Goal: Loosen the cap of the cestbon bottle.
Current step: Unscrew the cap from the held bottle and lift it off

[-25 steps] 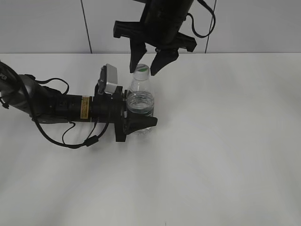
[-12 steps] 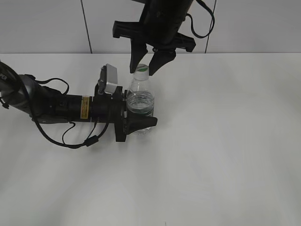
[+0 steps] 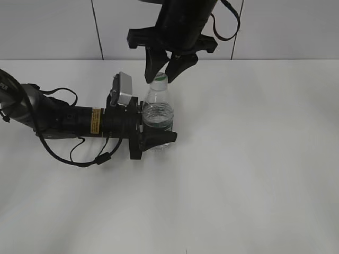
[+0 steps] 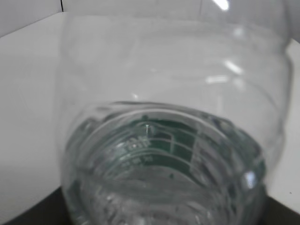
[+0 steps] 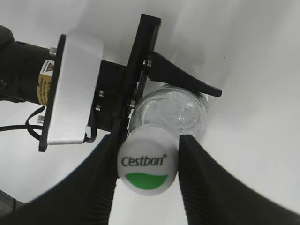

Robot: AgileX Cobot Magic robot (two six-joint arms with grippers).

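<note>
**Clearly two claws on one bottle**

Seen from outside, the white table (image 3: 254,169) carries everything: the left arm (image 3: 58,119) lies low across it from the left edge, and the right arm (image 3: 183,16) comes down from the top of the picture. This view shows both at once, and shows that the bottle (image 3: 158,114) stands upright near the middle of the table, toward the far side.

The left claw (image 3: 154,138) clasps the lower body of the bottle from the side, its black fingers (image 3: 159,138) wrapped against the clear plastic. The left wrist view shows what the outside one cannot: the ribbed clear wall filling the picture, with the dark green label seen through it. That view shows no fingers, only dark corners at the bottom edge.

The right wrist view looks straight down on the cap (image 5: 146,167), white with a green half-circle and the word Cestbon, which the outside view leaves too small to read. The right claw (image 5: 146,173) stands part open around it, one finger (image 5: 101,180) pressed against the cap's left side, the other (image 5: 199,180) at its right edge; whether that one touches I cannot tell.
</note>
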